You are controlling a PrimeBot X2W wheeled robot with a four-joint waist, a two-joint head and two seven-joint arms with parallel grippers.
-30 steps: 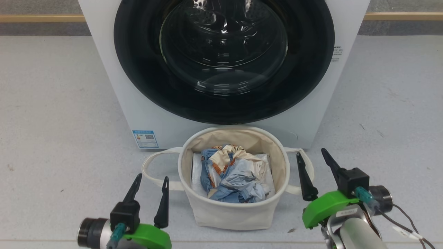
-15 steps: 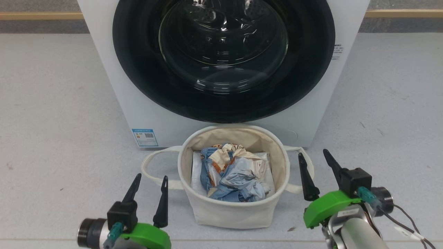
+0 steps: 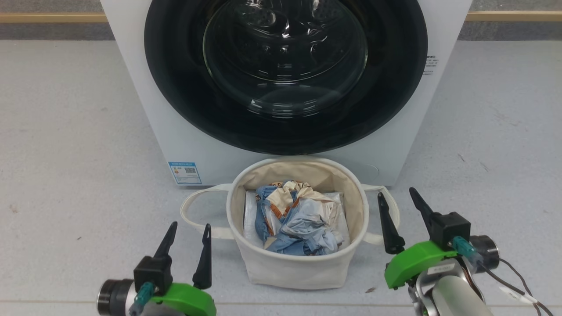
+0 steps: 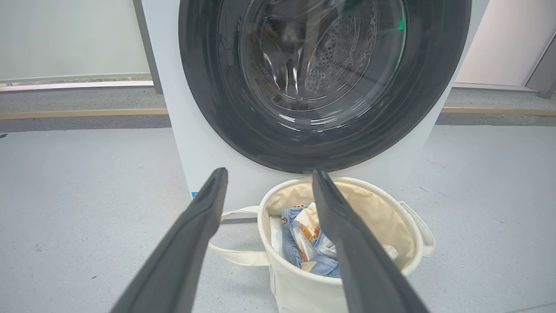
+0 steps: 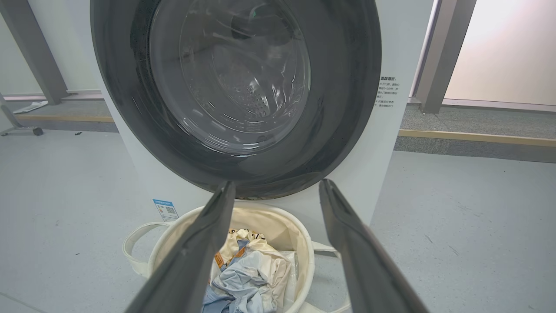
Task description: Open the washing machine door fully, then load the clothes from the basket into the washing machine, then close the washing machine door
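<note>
The white washing machine (image 3: 145,123) stands straight ahead, and the washing machine door (image 3: 175,87), black rim around a glass bowl, lies shut against its front. On the floor in front of it sits the cream basket (image 3: 298,267). The clothes (image 3: 298,224) form a crumpled light-blue and cream bundle inside. My left gripper (image 3: 189,226) hangs open to the left of the basket, and my right gripper (image 3: 396,193) hangs open to its right, by a handle loop. Both are empty. In the wrist views the left gripper (image 4: 270,172) and right gripper (image 5: 278,183) point at the door's lower rim.
Grey floor (image 3: 66,131) spreads to both sides of the machine. A blue sticker (image 3: 184,172) marks its lower left corner. A flat white sheet (image 3: 250,215) lies under the bundle. A wooden strip (image 3: 52,17) runs along the wall base. Grey posts (image 5: 438,56) stand behind on the right.
The whole head picture has shifted slightly, so the camera moved. Both grippers stay open beside the basket, and the door, basket and clothes have not moved.
</note>
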